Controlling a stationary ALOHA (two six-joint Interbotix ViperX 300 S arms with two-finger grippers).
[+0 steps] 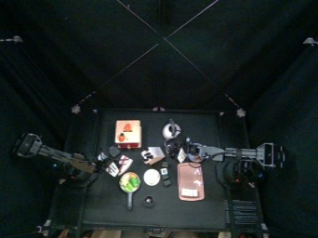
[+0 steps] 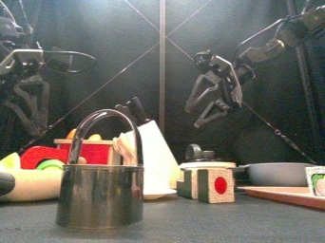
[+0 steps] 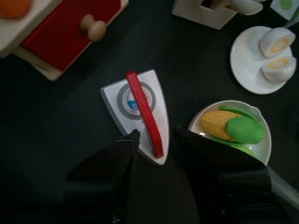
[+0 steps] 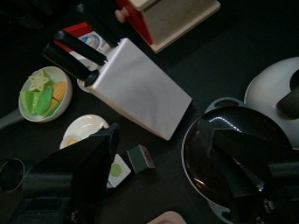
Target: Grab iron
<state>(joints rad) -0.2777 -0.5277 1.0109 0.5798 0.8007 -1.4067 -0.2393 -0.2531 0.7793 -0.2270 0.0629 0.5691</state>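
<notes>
The iron is white with a red handle and lies flat on the black table. In the left wrist view my left gripper is open just above it, one jaw on each side of the handle's near end, without closing on it. In the top view the iron is at the table's left and the left gripper is beside it. My right gripper is open and empty above the dark pan; it hangs high in the front view. The iron is hidden in the front view.
A red and wood toy box, a white pan with corn and an egg plate surround the iron. A kettle, a dark pan and a pink board are to the right. A metal pail stands at the front.
</notes>
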